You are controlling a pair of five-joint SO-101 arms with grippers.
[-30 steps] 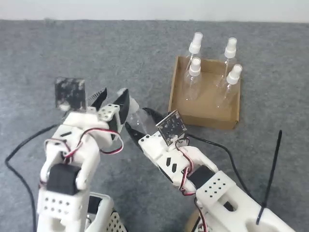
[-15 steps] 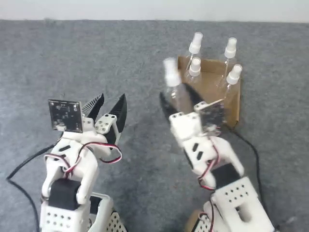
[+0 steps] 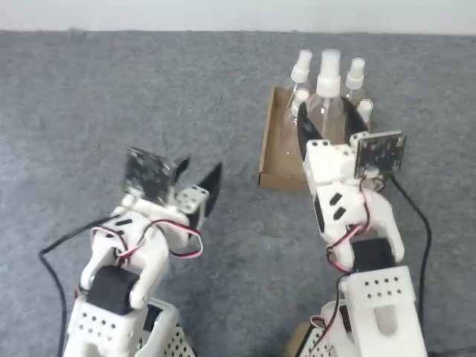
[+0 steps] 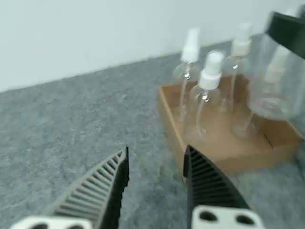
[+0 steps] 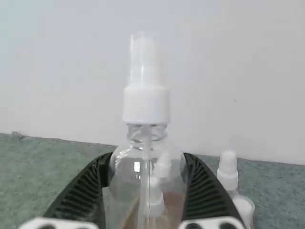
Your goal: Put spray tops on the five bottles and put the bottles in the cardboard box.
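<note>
Right gripper (image 5: 146,167) was clamped on the fifth bottle (image 3: 328,104), which was capped, upright and hanging over the box (image 3: 266,141) among the four bottles (image 4: 206,95) standing inside. The way in looked to be straight down, so this was the right arm's job. Left gripper (image 3: 199,169) sat empty, fingers apart, above the carpet (image 3: 111,89), well off to the box's side.

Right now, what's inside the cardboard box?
Four capped bottles stand inside the cardboard box. The right gripper holds a fifth bottle above it, hiding part of its floor.
</note>
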